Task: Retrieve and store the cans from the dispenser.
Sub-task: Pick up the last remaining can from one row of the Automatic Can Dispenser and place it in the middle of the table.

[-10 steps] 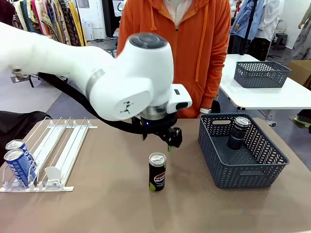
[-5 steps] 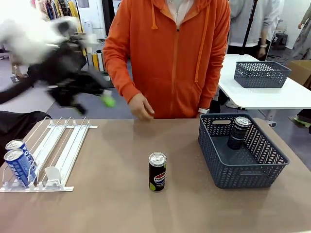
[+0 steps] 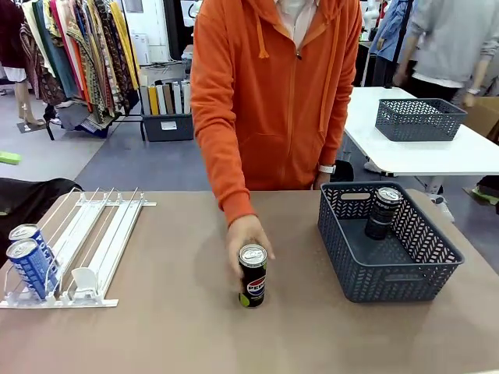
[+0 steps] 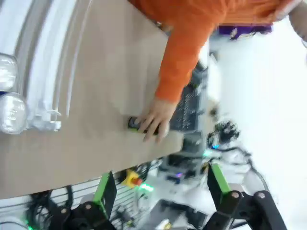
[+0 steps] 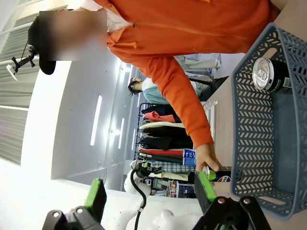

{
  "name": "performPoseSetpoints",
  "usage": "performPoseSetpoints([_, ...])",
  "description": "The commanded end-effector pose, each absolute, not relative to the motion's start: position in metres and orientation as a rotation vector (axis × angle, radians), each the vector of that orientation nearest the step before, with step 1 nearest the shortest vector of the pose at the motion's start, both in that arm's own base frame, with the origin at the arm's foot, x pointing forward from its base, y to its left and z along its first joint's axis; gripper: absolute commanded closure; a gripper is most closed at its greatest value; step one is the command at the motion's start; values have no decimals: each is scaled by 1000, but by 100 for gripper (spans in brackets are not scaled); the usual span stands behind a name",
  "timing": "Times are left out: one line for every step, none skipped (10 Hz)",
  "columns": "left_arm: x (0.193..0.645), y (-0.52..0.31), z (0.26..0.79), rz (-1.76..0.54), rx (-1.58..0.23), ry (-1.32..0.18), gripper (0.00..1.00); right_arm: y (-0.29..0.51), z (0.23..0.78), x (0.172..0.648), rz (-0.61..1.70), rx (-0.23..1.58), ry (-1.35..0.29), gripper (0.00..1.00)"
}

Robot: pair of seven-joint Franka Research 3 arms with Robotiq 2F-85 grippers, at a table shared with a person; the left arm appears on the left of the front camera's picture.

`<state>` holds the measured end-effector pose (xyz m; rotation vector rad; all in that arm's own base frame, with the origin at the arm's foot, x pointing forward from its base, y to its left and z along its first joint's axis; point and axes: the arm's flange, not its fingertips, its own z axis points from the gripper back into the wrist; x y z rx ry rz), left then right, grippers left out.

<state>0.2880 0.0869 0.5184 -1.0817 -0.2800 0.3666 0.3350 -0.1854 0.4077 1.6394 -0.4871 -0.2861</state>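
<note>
Dispenser (image 3: pixel 101 234): white rail rack at the 9 o'clock side of the table (image 3: pixel 179 327), sloping down toward the near edge. Its left corner is cut off by the frame. In the left wrist view it is a pale blur.
Blue cans (image 3: pixel 31 265): two, one behind the other in the leftmost lane at the rack's low end, against the clear lip. Their print is too small to read.
Pusher (image 3: pixel 83 282): white block low in a lane at the cans' 3 o'clock, apart from them.
Pepsi can (image 3: pixel 252 276): upright near the table's centre, well apart from the rack and separate from the basket. Its far side is hidden.
Hand (image 3: pixel 240 235): the person's, reaching in from 12 o'clock in an orange sleeve. The fingers curl around the can's upper part from behind; the thumb is hard to make out.
Basket (image 3: pixel 405 280): dark mesh, at the Pepsi can's 3 o'clock.
Dark can (image 3: pixel 382 212): upright in the basket's far end. The label is unreadable.
Far basket (image 3: pixel 419 119): on a white table at 1 o'clock, contents hidden.
Left gripper (image 4: pixel 162 184): fingers spread wide, nothing between them. The view is smeared.
Right gripper (image 5: pixel 151 191): fingers spread wide, nothing between them.
</note>
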Motion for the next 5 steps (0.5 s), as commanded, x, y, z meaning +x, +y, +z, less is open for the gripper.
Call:
performPoseSetpoints([291,76,493,399,-1200,-281,0,-186,410,335,-262,1635,-482,0])
performPoseSetpoints([296,71,495,352,-1170,-234,0,-186,410,335,-262,1635,-482,0])
performPoseSetpoints([291,104,510,427,-1145,-284,0,-186,410,335,-262,1635,-482,0])
performPoseSetpoints([291,104,510,427,-1145,-284,0,-186,410,335,-262,1635,-482,0])
performPoseSetpoints([291,104,510,427,-1145,-284,0,-186,410,335,-262,1635,-482,0])
